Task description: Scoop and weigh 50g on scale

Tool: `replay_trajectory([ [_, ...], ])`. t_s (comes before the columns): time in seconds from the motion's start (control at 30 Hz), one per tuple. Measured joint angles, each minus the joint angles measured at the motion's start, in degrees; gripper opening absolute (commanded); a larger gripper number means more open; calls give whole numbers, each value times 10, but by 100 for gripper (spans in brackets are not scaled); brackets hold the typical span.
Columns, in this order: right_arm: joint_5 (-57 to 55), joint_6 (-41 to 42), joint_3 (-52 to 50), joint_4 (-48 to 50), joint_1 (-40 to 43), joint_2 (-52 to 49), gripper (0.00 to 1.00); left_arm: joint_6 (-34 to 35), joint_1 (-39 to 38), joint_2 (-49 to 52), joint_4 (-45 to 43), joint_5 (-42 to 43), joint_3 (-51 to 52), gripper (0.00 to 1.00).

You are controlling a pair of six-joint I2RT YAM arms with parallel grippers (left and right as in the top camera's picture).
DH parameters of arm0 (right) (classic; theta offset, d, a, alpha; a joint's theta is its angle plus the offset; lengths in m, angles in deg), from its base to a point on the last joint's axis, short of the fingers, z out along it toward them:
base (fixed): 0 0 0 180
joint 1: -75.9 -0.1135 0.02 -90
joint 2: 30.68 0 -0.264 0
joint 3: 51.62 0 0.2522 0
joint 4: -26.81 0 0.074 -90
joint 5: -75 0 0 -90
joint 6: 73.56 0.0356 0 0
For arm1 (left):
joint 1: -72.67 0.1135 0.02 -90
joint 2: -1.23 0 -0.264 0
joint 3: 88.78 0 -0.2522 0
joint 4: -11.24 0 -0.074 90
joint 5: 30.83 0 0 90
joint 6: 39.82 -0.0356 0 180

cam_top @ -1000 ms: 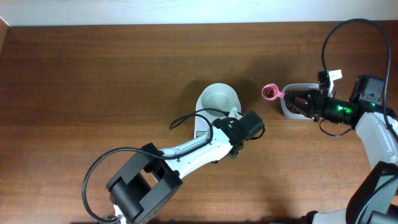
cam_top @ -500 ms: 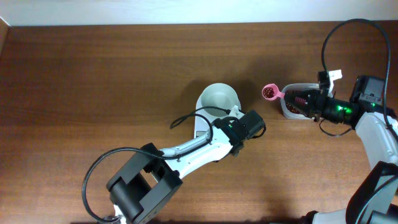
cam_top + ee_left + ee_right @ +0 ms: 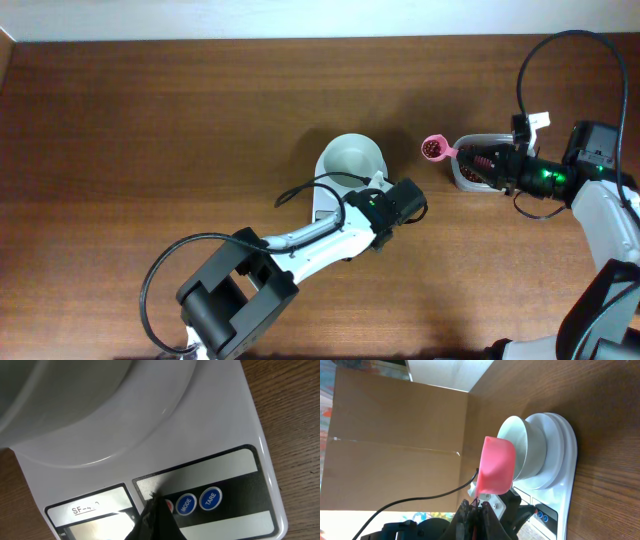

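Table (image 3: 150,120): brown wood. Scale (image 3: 210,420): white, at centre, carrying the round bowl (image 3: 352,160), which looks empty. Tub (image 3: 463,181): clear, well right of the bowl. Left gripper (image 3: 155,515): jaws closed, tip on the scale's button row; leaning there could nudge the scale or skew its reading. Right gripper (image 3: 468,156): clamped on the pink spoon (image 3: 446,151), held over bare table between tub and bowl. Beans (image 3: 432,149): a small heap in the spoon; any tilt or jolt would likely scatter them short of the bowl.
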Motion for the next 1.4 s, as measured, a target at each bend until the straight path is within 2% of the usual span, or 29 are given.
replay_trajectory([
  [0.73,0,0,0,2,0,0,4,-24,-2,1,-29,-7,9,0],
  [0.93,0,0,0,2,0,0,4,-22,-2,0,-7,-13,10,0],
  [1.13,0,0,0,6,0,0,4,-22,-2,-10,21,15,10,0],
  [1.3,0,0,0,10,0,0,4,-24,2,-120,64,31,2,7],
  [1.4,0,0,0,10,0,0,4,-46,32,-204,111,34,-6,8],
])
